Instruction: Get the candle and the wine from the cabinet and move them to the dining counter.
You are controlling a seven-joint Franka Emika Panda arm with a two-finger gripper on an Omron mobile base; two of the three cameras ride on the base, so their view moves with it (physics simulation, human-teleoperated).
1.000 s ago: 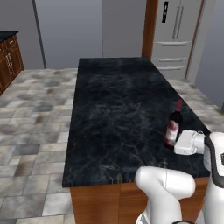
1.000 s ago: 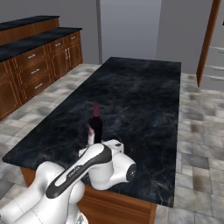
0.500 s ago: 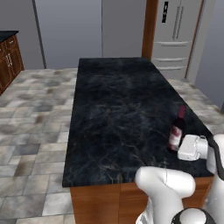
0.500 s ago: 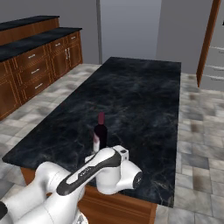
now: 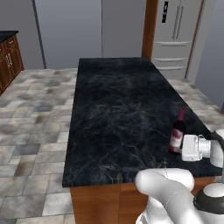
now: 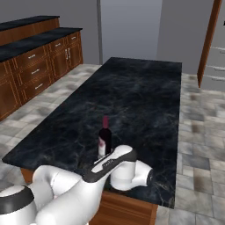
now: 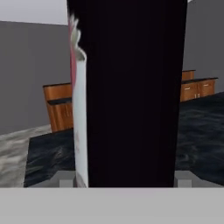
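The wine (image 5: pixel 177 131) is a dark bottle with a red neck and a red-and-white label. It stands upright at the near right corner of the dining counter (image 5: pixel 118 100), a long black white-veined marble island. My gripper (image 5: pixel 178 143) comes in from the right and is shut on the bottle's lower body. From the right base view the wine (image 6: pixel 104 137) rises just behind my white forearm, over the dining counter (image 6: pixel 145 96). In the hand view the wine (image 7: pixel 131 87) sits between my fingertips (image 7: pixel 183 177). Whether its base touches the marble I cannot tell. The candle and the cabinet are out of view.
A steel fridge (image 5: pixel 175 35) and a wooden post (image 5: pixel 150 26) stand beyond the island's far end. Brown base cabinets with drawers and a black top (image 6: pixel 39 57) line the left wall. Grey tiled floor (image 5: pixel 35 113) surrounds the island.
The gripper has carried the wine a little to the right and lower, toward the island's near right corner. Most of that shift came in the first half second.
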